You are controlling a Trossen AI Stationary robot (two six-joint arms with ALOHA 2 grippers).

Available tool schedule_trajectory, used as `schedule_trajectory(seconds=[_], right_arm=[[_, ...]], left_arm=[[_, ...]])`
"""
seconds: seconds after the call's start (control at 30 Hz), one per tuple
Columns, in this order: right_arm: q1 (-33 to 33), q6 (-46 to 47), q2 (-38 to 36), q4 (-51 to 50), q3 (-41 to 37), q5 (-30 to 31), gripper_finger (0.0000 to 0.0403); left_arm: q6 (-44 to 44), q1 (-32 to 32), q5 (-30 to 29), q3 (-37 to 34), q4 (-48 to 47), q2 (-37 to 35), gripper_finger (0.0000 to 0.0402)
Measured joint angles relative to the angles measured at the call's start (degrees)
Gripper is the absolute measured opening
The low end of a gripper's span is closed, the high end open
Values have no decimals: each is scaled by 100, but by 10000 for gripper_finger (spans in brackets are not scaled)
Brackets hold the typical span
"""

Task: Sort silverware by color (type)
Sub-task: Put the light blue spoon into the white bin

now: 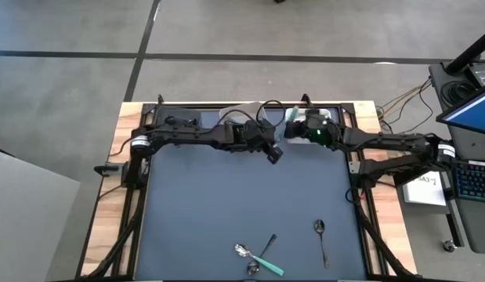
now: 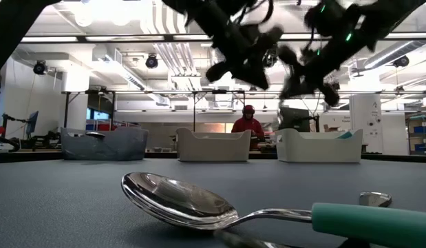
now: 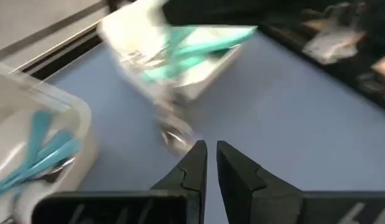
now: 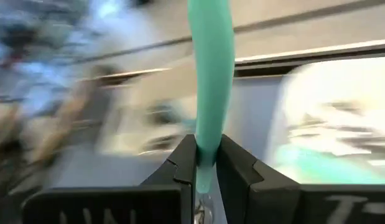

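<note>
Right tool (image 4: 204,163) was clamped on a teal-handled utensil (image 4: 211,74), the handle pinched between both fingers and standing straight out past the tips; in the high view this tool (image 1: 298,125) was seen at the far edge of the worktop (image 1: 226,196), with the teal handle (image 1: 292,115) poking out at the far white bin. Left tool (image 3: 210,163) was nearly closed, only a thin gap between the fingertips, nothing held; in the high view it (image 1: 274,155) was seen just left of the right tool, hanging over the far part of the worktop. Past the left tool, two white bins were seen in the left wrist view: a blurred one (image 3: 180,56) holding teal-handled pieces, and a nearer one (image 3: 37,143) also holding teal handles. In the low view three bins were lined along the far edge: a dark grey bin (image 2: 102,145), a white bin (image 2: 213,146) and a second white bin (image 2: 319,146), both tools hanging above them. Remaining silverware was left at the near edge: a teal-handled spoon (image 1: 258,258) lying with a dark-handled piece (image 1: 267,244) crossed over it, and a separate all-dark-handled spoon (image 1: 321,239) well to the right. The teal spoon's bowl (image 2: 175,200) filled the foreground of the low view. A person in red (image 2: 248,124) was seen in the room beyond the worktop.
</note>
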Motion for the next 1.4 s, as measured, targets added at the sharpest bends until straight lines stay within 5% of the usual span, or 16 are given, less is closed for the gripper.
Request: schedule_trajectory(seconds=[0.27,0.83,1.23,1.4], right_arm=[[-687,-321,-121,-861,14,-44,29],[-1633,-1242,-1115,-924,19,-290,29],[-2028,-4561,-919,-1275,19,-208,29],[-2021,-6055,-699,-1613,307,411,29]], left_arm=[[489,17,64,481,-831,-10,22],[727,2,71,638,-1335,-12,22],[900,10,67,638,-1354,-12,22],[983,32,63,638,-1357,-13,22]])
